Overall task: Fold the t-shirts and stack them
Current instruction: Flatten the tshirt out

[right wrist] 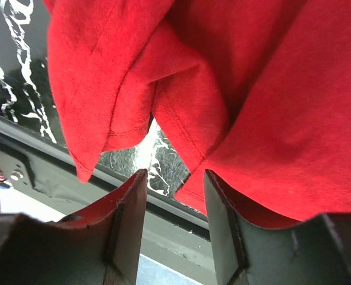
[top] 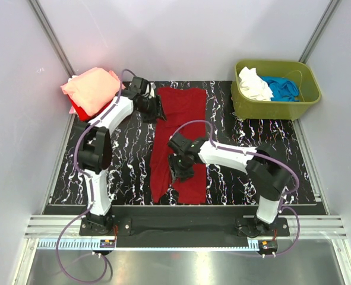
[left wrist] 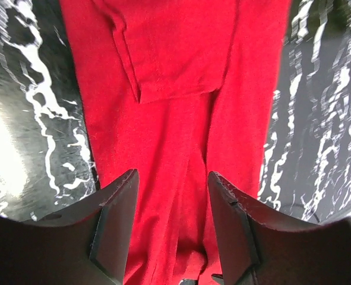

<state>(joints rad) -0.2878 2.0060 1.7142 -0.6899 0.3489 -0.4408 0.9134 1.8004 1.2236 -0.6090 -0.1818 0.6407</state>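
Note:
A dark red t-shirt (top: 184,110) lies as a long folded strip down the black marbled mat (top: 127,160). My left gripper (top: 153,110) is low at the strip's far left edge. In the left wrist view its jaws (left wrist: 172,175) stand apart over the red cloth (left wrist: 181,119), with a ridge of fabric running between them. My right gripper (top: 181,172) hovers over the strip's near part. Its jaws (right wrist: 175,173) are apart too, with the shirt's hem (right wrist: 270,119) just beyond the right finger and nothing clamped.
A stack of folded t-shirts sits at the far left, salmon-pink (top: 92,89) on top of bright red (top: 80,110). An olive-green tub (top: 264,110) at the far right holds a white shirt (top: 253,83) and a blue one (top: 282,88). The table's front rail (right wrist: 56,172) lies close in front of the hem.

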